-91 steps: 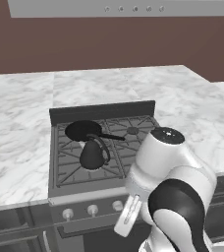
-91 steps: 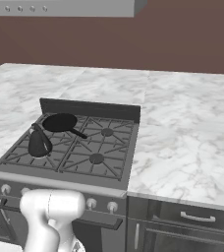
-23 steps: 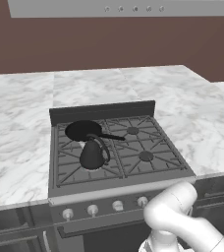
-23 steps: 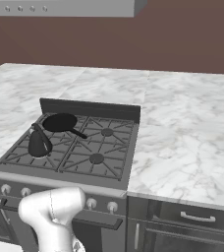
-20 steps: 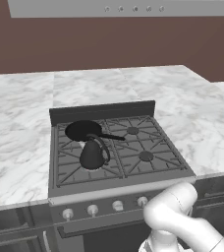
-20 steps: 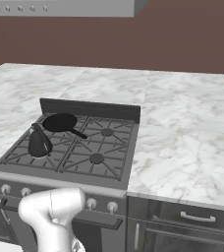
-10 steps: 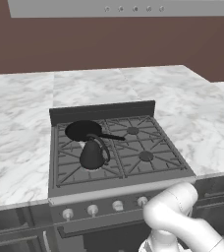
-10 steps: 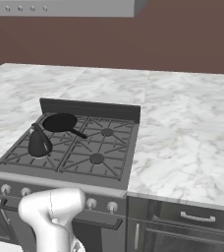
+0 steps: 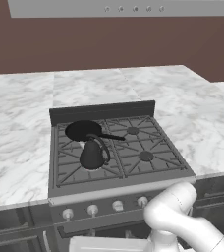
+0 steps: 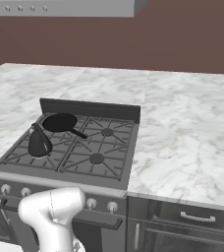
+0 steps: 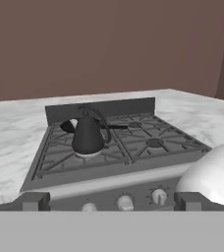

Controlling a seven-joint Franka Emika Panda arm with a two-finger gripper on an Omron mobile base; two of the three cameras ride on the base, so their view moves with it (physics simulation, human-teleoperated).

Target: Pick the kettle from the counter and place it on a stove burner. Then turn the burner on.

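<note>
White marble counter (image 9: 20, 147) wraps the stove (image 9: 115, 183) on both sides and behind, below a brown wall and a grey hood (image 9: 119, 7). Upright on the front-left burner (image 9: 84, 170) sits the kettle (image 9: 92, 153), its handle arched over the top and its base resting on the grate bars; from the hand view it stands near the stove's left half (image 11: 88, 135). Just behind it, on the rear-left burner, lies a black pan (image 9: 83, 130) with its handle pointing toward the stove's middle. Both right burners (image 9: 146, 156) show their bare caps. Silver knobs (image 9: 117, 205) line the stove's front edge. Low in front of the stove, the gripper (image 11: 112, 202) points at the knob row, its two dark fingertips (image 11: 34, 201) set wide apart with nothing between them, well short of the kettle
</note>
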